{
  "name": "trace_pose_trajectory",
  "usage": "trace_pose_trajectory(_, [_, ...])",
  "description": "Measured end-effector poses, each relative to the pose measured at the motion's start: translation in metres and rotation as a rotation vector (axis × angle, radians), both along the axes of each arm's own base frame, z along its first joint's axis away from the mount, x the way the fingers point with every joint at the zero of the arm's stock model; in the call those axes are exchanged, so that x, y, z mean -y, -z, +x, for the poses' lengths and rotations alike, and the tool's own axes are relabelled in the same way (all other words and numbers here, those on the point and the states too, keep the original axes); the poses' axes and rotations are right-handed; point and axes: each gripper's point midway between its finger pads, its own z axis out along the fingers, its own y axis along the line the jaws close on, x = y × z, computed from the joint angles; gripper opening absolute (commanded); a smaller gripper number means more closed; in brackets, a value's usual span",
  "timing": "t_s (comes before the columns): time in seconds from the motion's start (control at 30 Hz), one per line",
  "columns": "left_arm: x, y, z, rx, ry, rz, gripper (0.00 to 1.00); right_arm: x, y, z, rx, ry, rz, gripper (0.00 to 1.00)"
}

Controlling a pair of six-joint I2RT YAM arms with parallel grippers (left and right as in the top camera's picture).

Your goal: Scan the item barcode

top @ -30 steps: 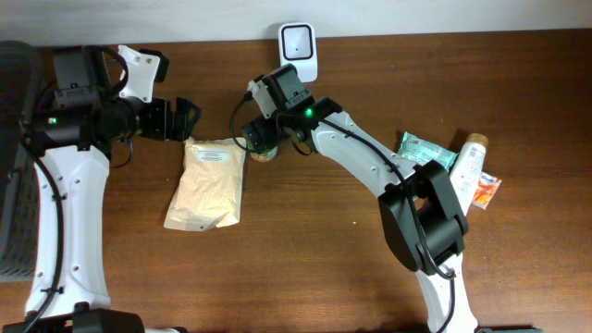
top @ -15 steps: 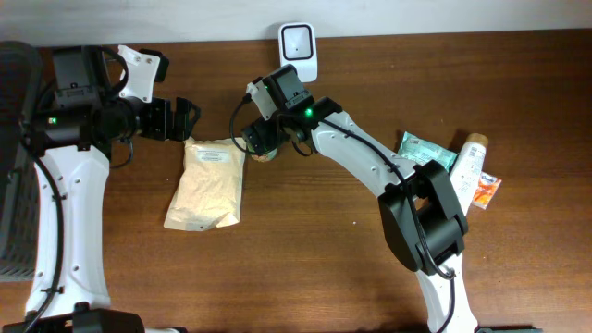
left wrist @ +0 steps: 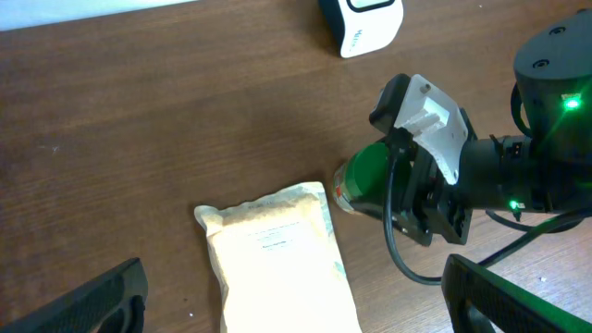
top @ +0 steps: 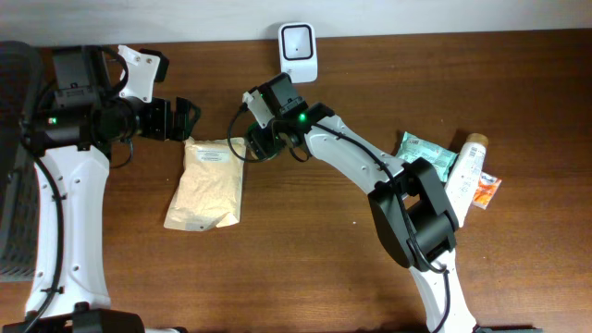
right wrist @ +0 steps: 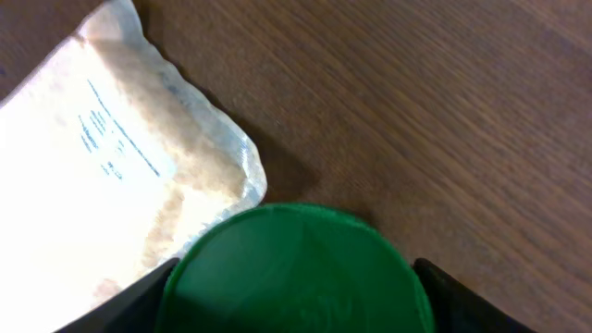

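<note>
Right of the pouch's (top: pixel 205 183) top corner, the right gripper (top: pixel 258 145) reaches down over the jar (right wrist: pixel 296 268). Its fingers (right wrist: pixel 139 298) flank the round green lid, but a pinch cannot be confirmed. Just past the pouch's top edge, the left gripper (top: pixel 190 118) hovers tilted downward, spread wide and empty. The pouch lies flat, pale and crinkled. The jar's contents are unseen.

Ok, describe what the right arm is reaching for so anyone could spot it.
Find the white scanner at the table's back edge. Just in front, between the right gripper's fingers, is a small jar beside a beige pouch. Unlike the flat pouch, it's round with a green lid.
</note>
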Motion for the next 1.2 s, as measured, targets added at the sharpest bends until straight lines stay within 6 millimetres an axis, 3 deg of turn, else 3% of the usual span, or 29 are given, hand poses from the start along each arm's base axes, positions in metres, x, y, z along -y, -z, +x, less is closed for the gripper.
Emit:
trace_pose_trajectory(0.23, [0.000,0.000,0.000,0.000,0.000,0.000,0.99,0.002,0.000,-0.001,-0.003,0.000,-0.011,0.63])
trace_pose_trajectory(0.37, [0.000,0.000,0.000,0.000,0.000,0.000,0.99,0.016,-0.010,-0.013,-0.035,0.016,-0.063,0.63])
trace_pose_trajectory(0.47, [0.000,0.000,0.000,0.000,0.000,0.000,0.99,0.031,-0.031,-0.028,-0.058,0.029,-0.103,0.63])
trace_pose_trajectory(0.6, [0.000,0.000,0.000,0.000,0.000,0.000,0.99,0.056,-0.081,-0.055,-0.067,0.044,-0.141,0.63])
trace_pose_trajectory(0.7, [0.000,0.000,0.000,0.000,0.000,0.000,0.99,0.072,-0.092,-0.077,-0.120,0.045,-0.187,0.62])
trace_pose_trajectory(0.8, [0.000,0.000,0.000,0.000,0.000,0.000,0.99,0.082,-0.081,-0.089,-0.175,0.044,-0.231,0.62])
trace_pose_trajectory(1.0, [0.000,0.000,0.000,0.000,0.000,0.000,0.99,0.093,-0.049,-0.094,-0.223,0.081,-0.260,0.62])
trace_pose_trajectory(1.2, [0.000,0.000,0.000,0.000,0.000,0.000,0.99,0.125,-0.005,-0.099,-0.304,0.160,-0.300,0.64])
